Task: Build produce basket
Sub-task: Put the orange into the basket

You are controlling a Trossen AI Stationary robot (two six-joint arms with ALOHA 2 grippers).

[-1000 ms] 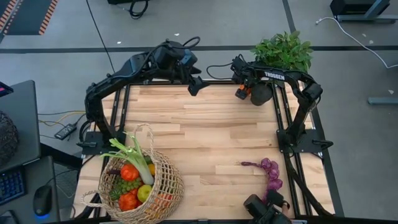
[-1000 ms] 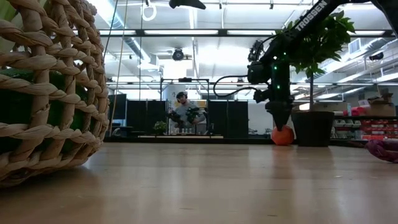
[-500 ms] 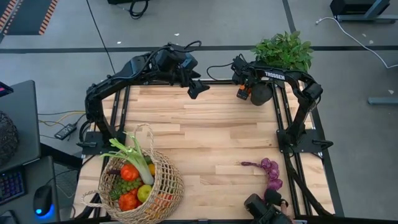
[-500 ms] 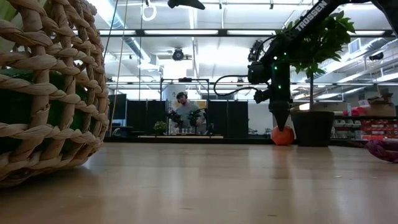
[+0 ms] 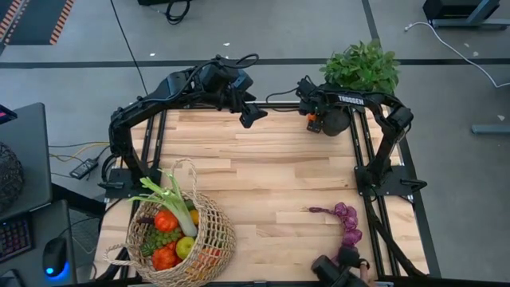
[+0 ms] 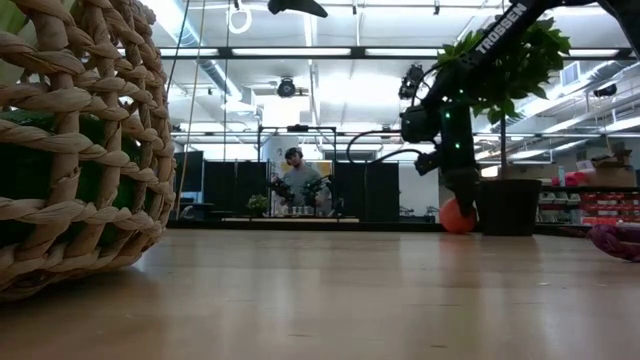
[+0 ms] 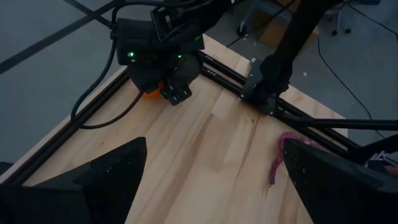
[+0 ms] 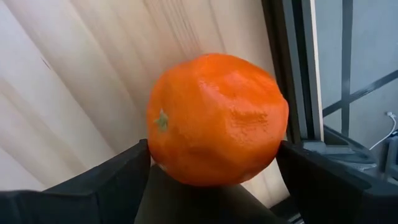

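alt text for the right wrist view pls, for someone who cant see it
A large orange fills the view, sitting between the right end effector's two open dark fingers on the pale wooden table, beside the table's black frame rail.

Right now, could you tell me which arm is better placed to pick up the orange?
The right. Its hand already brackets the orange at the table's far right corner, fingers open either side. The left hand hovers open, away from it.
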